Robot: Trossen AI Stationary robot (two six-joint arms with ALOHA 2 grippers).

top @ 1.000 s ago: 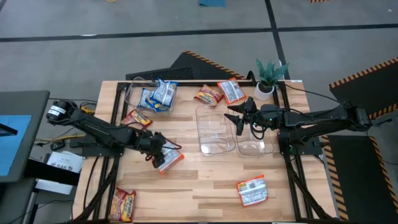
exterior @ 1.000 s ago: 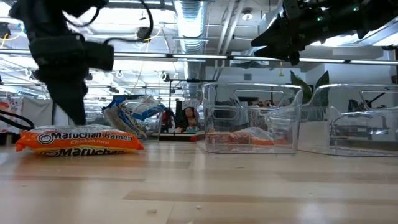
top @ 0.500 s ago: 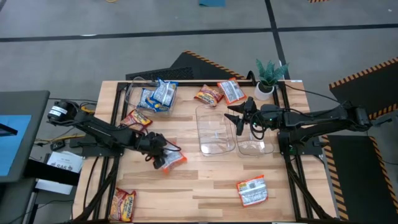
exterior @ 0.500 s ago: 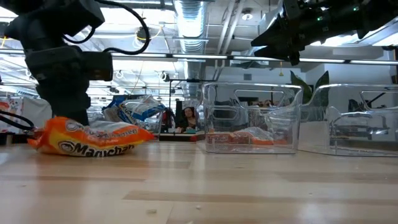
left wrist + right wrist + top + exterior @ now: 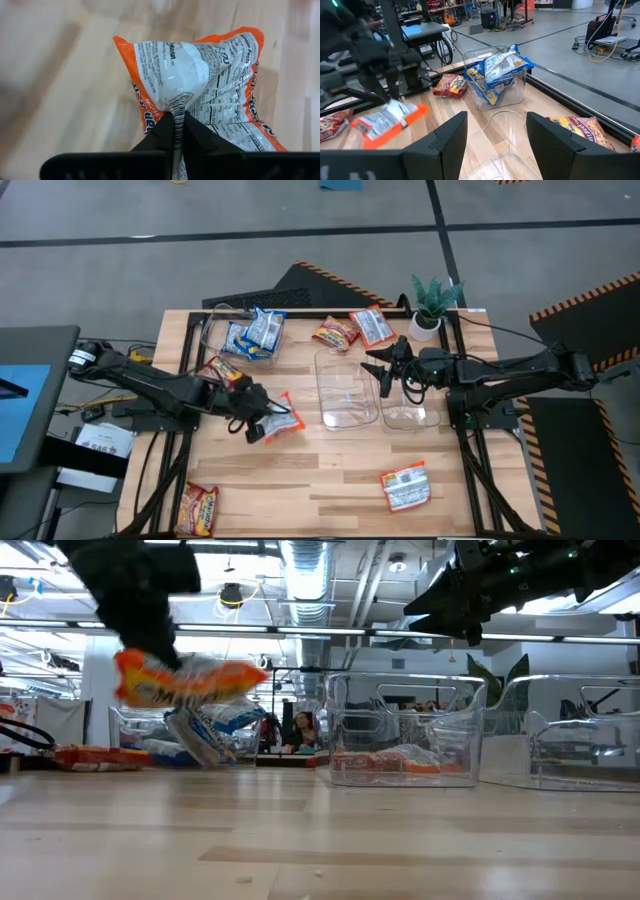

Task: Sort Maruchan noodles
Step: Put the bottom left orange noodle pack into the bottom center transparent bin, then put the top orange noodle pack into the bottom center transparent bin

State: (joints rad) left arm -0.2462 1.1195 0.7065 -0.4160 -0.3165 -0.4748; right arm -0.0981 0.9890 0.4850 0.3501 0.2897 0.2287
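Observation:
An orange-and-white Maruchan noodle packet [image 5: 281, 421] hangs above the table's left middle, with my left gripper [image 5: 257, 424] shut on it. The low view shows the packet [image 5: 186, 680] well above the wood. My right gripper [image 5: 384, 372] stands open over the two clear bins at the centre [image 5: 346, 392], holding nothing. Blue-and-white packets [image 5: 255, 332] are piled in a clear bin at the far left. More packets lie flat on the table: a red-and-yellow one [image 5: 335, 333], an orange-and-white one [image 5: 372, 326], and a red-and-yellow one [image 5: 220, 370]. My left gripper pinches the packet's near end between its two fingers, at a gathered fold of wrapper by the barcode [image 5: 175, 103]. The fingers slant down from the table's left side. The packet is lifted clear of the table, roughly level, its printed back up, reaching away from the fingers.
A red-and-yellow packet [image 5: 198, 508] lies at the near left corner and an orange-and-white one [image 5: 406, 486] at the near right. A potted plant [image 5: 433, 305] stands at the far right. Bare wood lies along the near middle of the table [image 5: 320, 480].
My left gripper has shut on the orange packet's end and risen, shifting slightly toward the table's right and rolling its wrist. The packet, flat on the wood a second ago, first tipped up at the gripped end and now hangs clear of the table.

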